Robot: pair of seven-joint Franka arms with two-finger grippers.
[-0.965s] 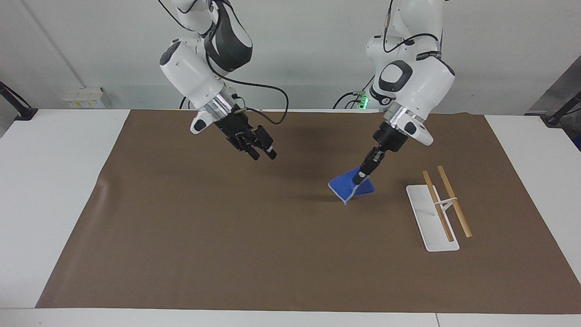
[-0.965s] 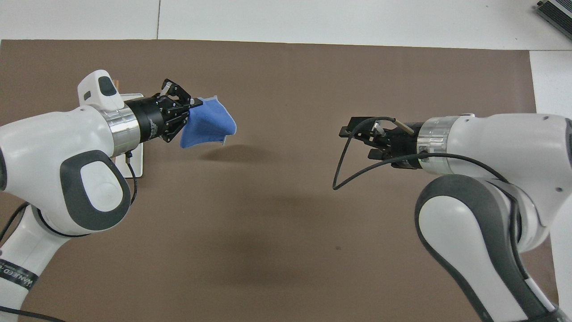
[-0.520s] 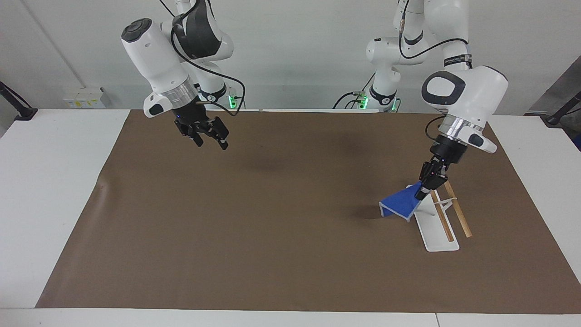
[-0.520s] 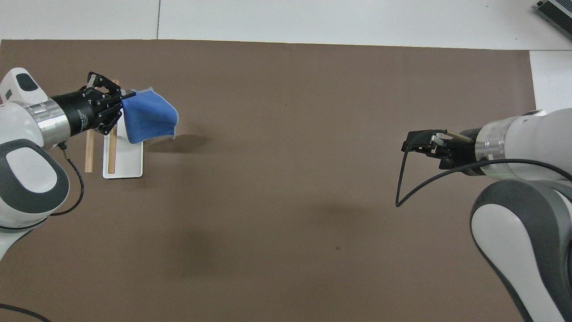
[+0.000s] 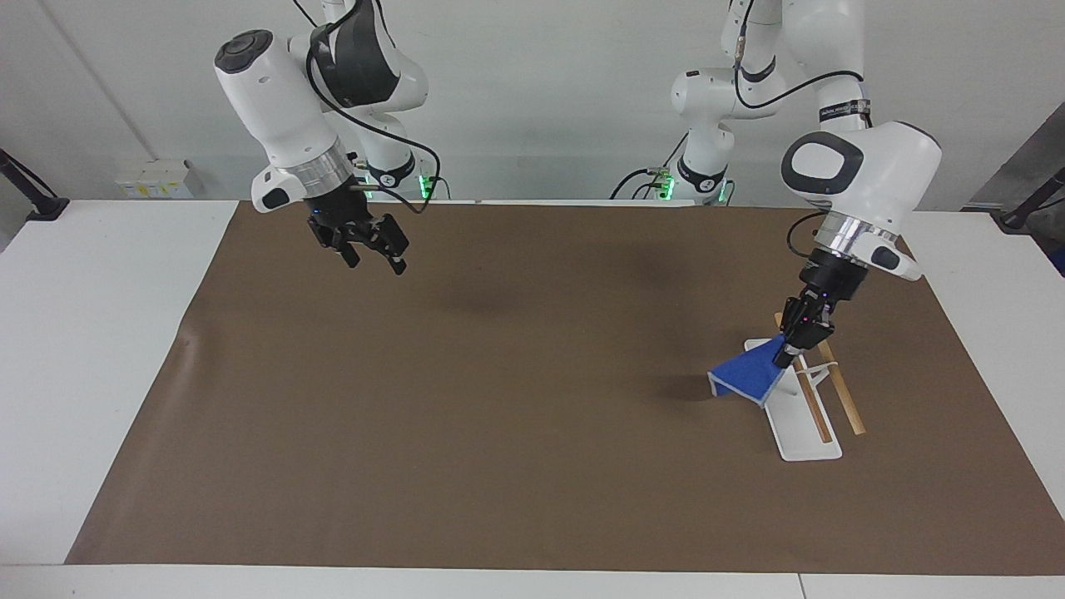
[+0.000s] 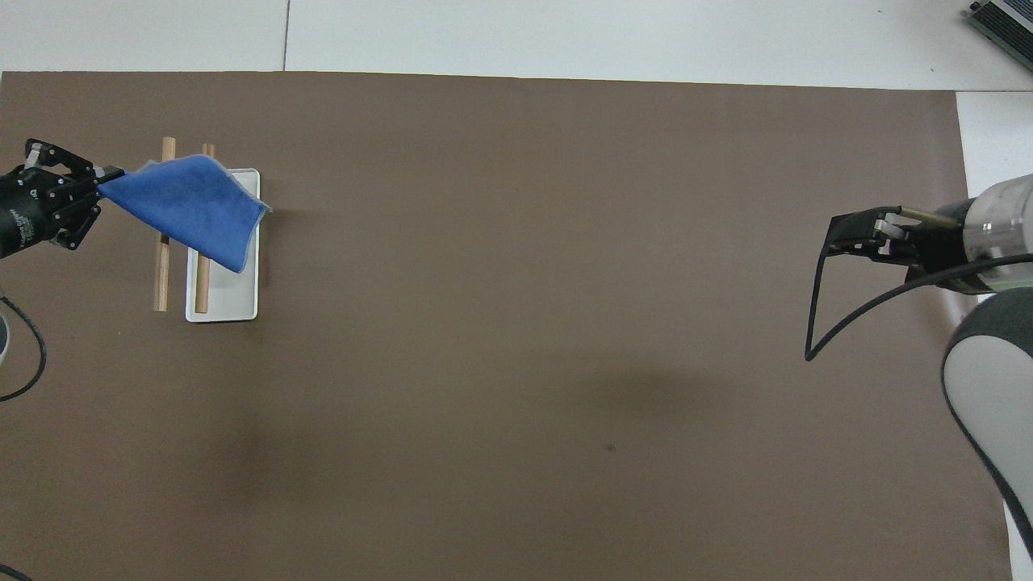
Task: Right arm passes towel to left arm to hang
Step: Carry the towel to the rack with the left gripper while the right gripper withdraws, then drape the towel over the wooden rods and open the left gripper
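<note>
Hanging is the step in hand: the handover is judged complete, since the towel point(image 5: 746, 378) hangs from the left gripper point(image 5: 785, 356) alone. The jaws of that gripper are closed on one corner of the blue cloth, which droops in the air over the rack point(image 5: 797, 414), a white base carrying two wooden bars point(image 6: 164, 226), set near the desk point(image 5: 108, 333) edge at the left arm's end. In the overhead view the cloth covers part of both bars; in the facing view its lower edge hangs just beside the white base, and contact with the bars cannot be confirmed. The right gripper point(image 5: 376, 254) waits with jaws open, empty, above the brown mat point(image 5: 466, 399) toward the right arm's end. The next move calls for lowering the cloth across a bar so it drapes on both sides, then releasing the corner.
</note>
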